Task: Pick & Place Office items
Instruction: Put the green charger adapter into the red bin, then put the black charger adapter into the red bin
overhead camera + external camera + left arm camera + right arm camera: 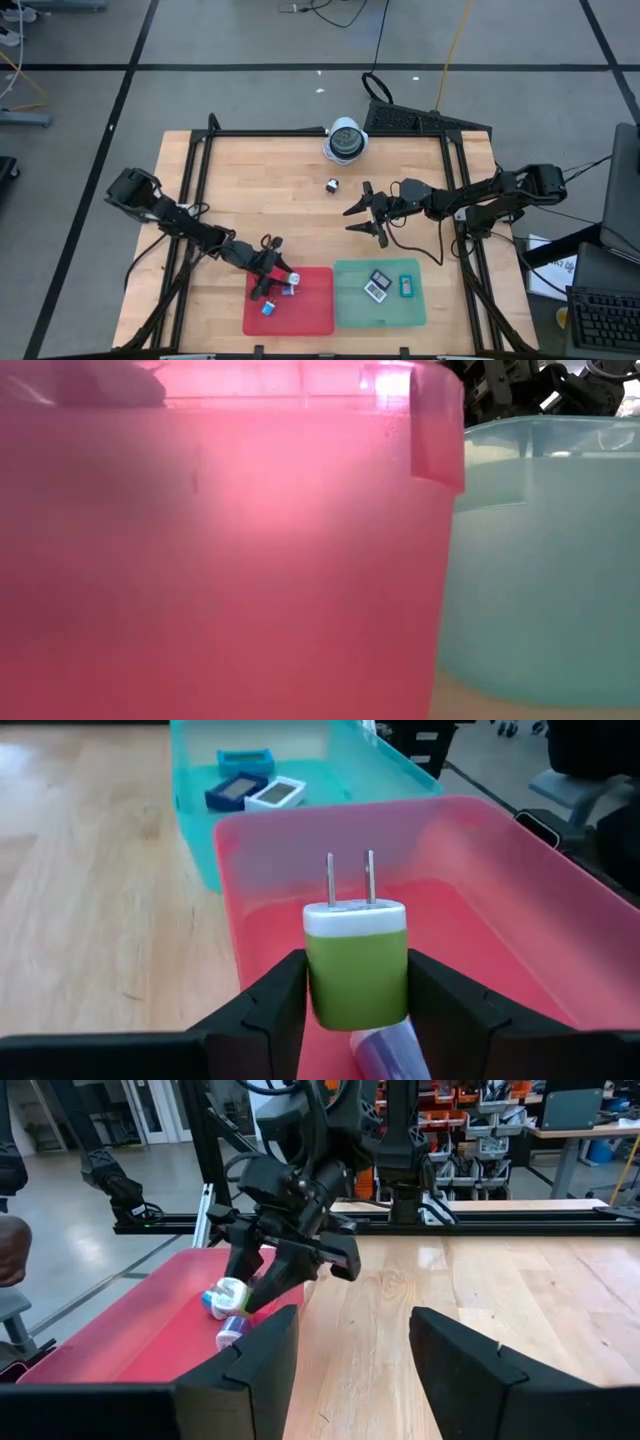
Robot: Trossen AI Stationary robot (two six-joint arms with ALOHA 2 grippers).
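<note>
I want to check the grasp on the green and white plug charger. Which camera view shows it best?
The left wrist view: the charger fills the middle, prongs up, between the left gripper fingers, over the red tray. The high view and right wrist view show it only as a small pale spot. The low view shows only tray walls.

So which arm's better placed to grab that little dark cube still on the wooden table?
Right, probably. The right gripper hangs open beside the small dark cube, while the left gripper is over the red plastic tray, jaws shut on a green-and-white plug adapter.
</note>
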